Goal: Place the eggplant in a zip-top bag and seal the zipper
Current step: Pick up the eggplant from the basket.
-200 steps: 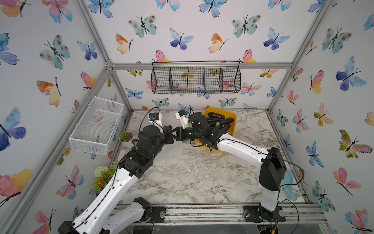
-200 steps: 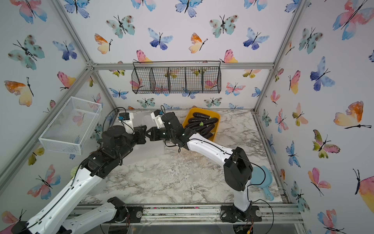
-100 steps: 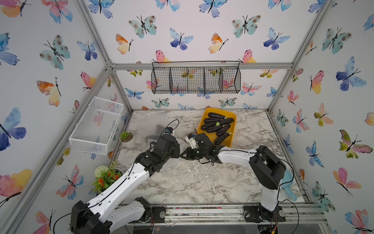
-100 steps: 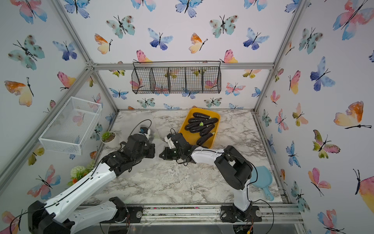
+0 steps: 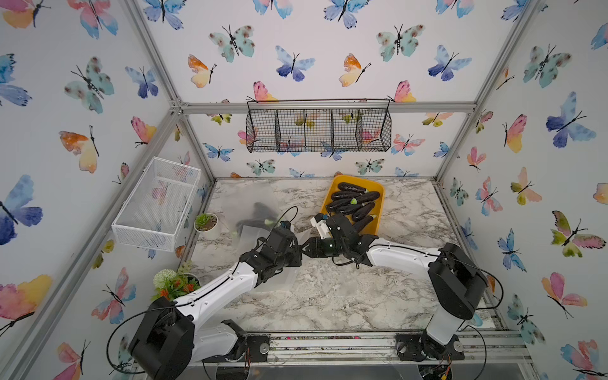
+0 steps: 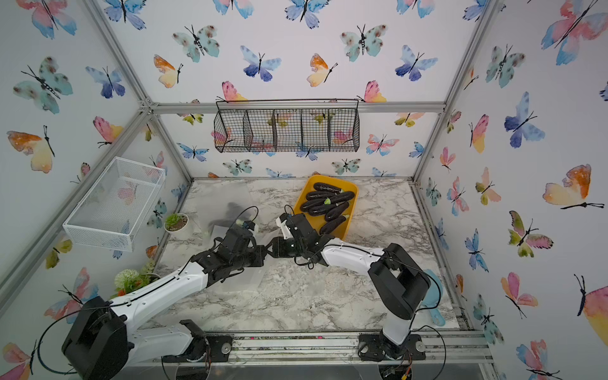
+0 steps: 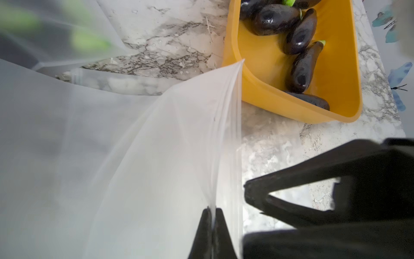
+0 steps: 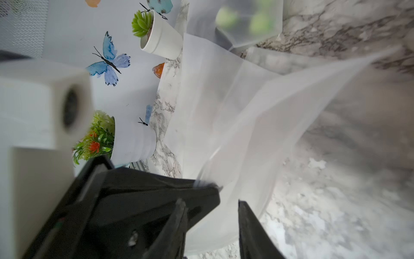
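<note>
Obs: left gripper [image 7: 211,210] pinches the zip-top bag [image 7: 156,157] by its edge, just beside the yellow tray [image 7: 291,105]. Right gripper [image 8: 210,204] has its jaws apart and holds nothing. Eggplants [image 7: 301,67] lie in the tray; the bag looks empty. Risk: held at one point only, the mouth may sag shut and block insertion.

A marble-patterned table [image 5: 329,296] is shown in both top views. A yellow tray [image 5: 376,217] is set on it at the far side, right of centre. At far left a frosted bag [image 5: 243,197] is laid flat, and a dark shape is seen through it. Just nearer, a second bag [image 7: 156,157] is spread at left centre, with one edge raised off the surface. Along the left edge a succulent pot [image 5: 205,223] is stood farther back and a flower pot [image 5: 174,283] nearer. A blue object [image 6: 435,304] is half hidden at near right.
</note>
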